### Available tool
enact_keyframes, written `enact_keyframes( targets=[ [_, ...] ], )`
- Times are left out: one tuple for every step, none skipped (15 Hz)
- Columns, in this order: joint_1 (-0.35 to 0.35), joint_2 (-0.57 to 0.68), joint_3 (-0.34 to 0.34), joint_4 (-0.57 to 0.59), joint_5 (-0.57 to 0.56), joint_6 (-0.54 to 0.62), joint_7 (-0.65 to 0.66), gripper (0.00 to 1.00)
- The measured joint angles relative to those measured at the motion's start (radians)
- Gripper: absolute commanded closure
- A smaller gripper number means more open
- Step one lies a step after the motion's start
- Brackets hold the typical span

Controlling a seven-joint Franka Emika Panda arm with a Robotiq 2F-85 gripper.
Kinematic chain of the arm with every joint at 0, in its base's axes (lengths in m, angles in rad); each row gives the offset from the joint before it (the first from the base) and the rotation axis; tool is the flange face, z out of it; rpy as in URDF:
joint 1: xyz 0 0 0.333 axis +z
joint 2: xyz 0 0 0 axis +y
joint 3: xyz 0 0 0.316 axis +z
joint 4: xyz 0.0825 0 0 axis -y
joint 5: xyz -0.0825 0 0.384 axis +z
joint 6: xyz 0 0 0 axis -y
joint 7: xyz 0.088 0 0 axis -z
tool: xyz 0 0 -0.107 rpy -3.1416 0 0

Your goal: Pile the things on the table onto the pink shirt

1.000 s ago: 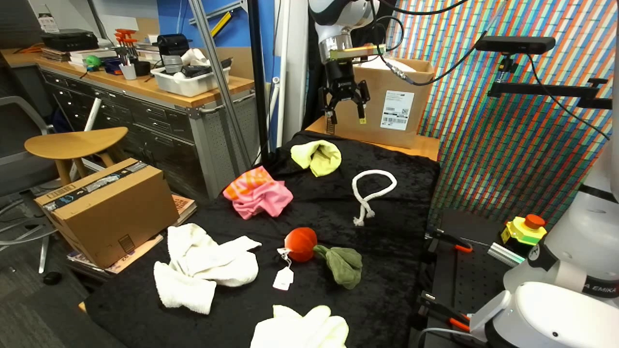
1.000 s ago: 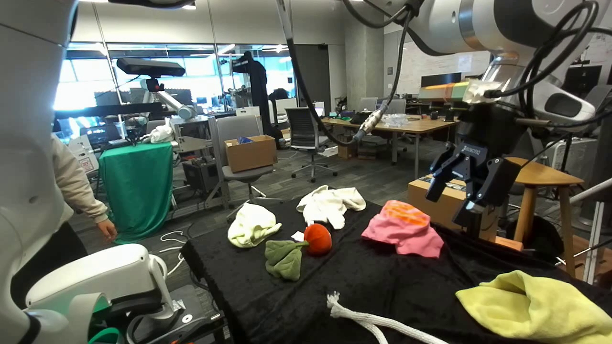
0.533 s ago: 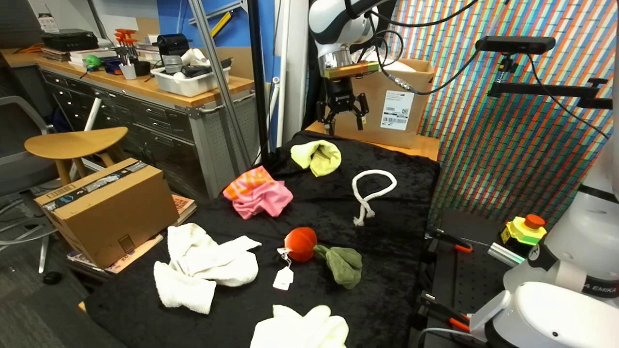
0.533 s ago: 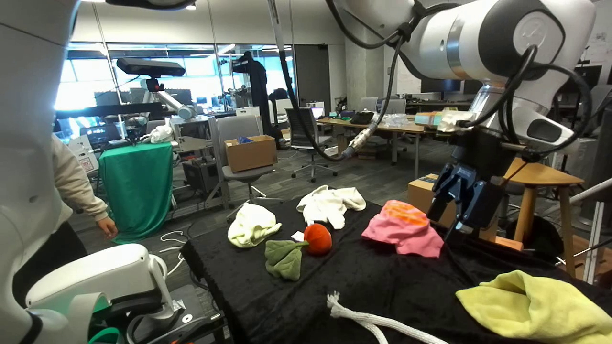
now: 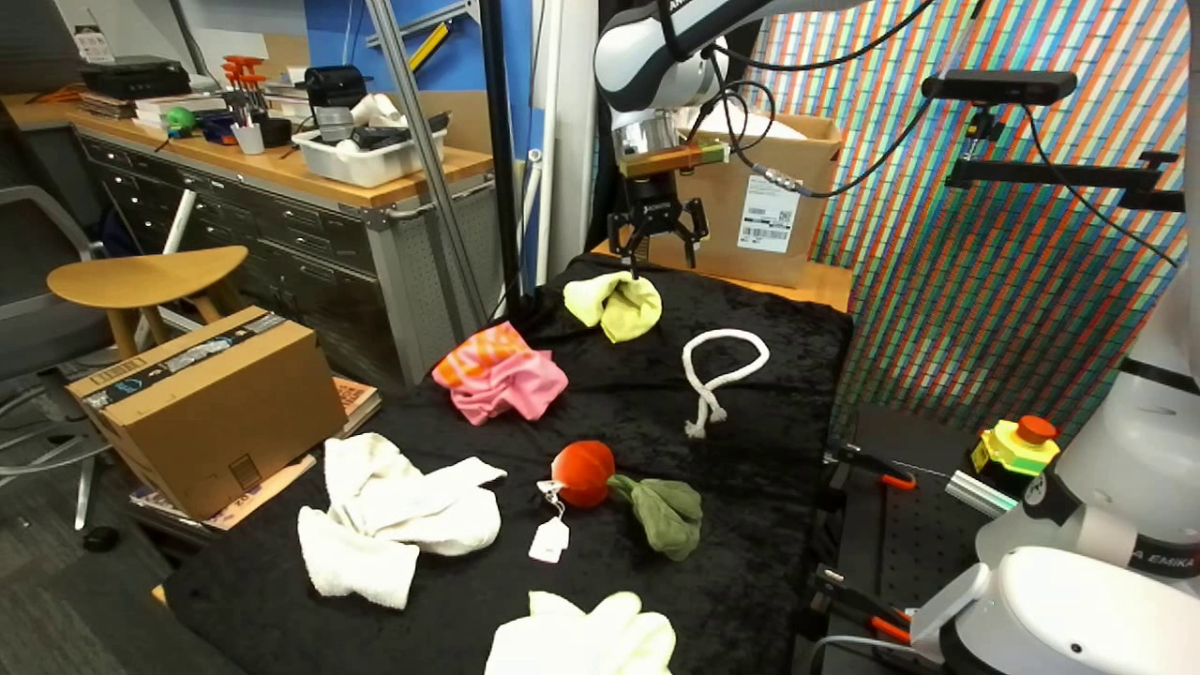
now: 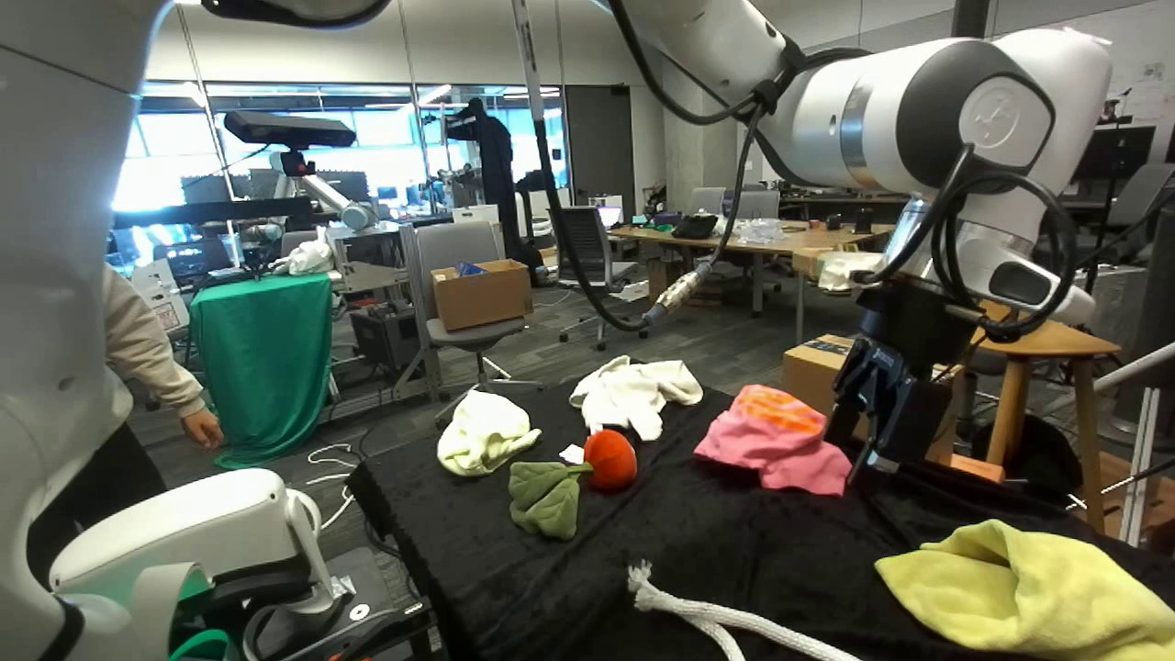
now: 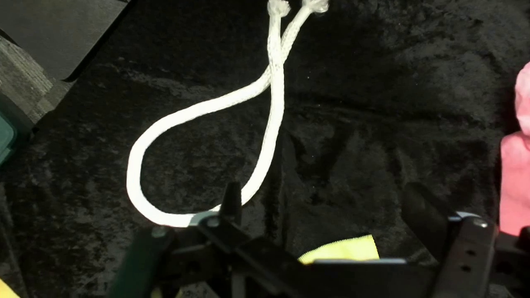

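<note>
While your gripper [image 5: 663,267] hangs spread near the yellow-green cloth [image 5: 611,306], the pink shirt [image 5: 502,375] lies apart from it.

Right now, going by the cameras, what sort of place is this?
Probably a robotics lab or workshop. A robot arm shows in both exterior views, and an exterior view also has a red-and-yellow emergency-stop button and a wood-topped workbench with drawers.
</note>
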Motion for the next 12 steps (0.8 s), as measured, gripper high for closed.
enact_keyframes(
  targets=[
    [0.0, 0.007, -0.002, 0.0, -0.001, 0.01, -0.001, 0.0],
    [0.0, 0.014, -0.003, 0.0, -0.001, 0.016, -0.005, 0.0],
    [-0.001, 0.022, -0.005, 0.002, -0.001, 0.022, -0.012, 0.0],
    [-0.001, 0.03, -0.007, 0.006, -0.001, 0.028, -0.019, 0.0],
    [-0.002, 0.038, -0.008, 0.01, -0.001, 0.032, -0.026, 0.0],
    [-0.003, 0.047, -0.008, 0.016, -0.001, 0.034, -0.032, 0.0],
    [-0.005, 0.056, -0.009, 0.026, -0.001, 0.034, -0.036, 0.0],
    [-0.006, 0.068, -0.011, 0.038, -0.001, 0.034, -0.04, 0.0],
    [-0.007, 0.081, -0.012, 0.053, -0.001, 0.033, -0.045, 0.0],
    [-0.009, 0.095, -0.014, 0.07, -0.001, 0.033, -0.049, 0.0],
    [-0.011, 0.11, -0.015, 0.087, -0.001, 0.032, -0.052, 0.0],
    [-0.013, 0.126, -0.016, 0.104, -0.001, 0.031, -0.054, 0.0]
  ],
)
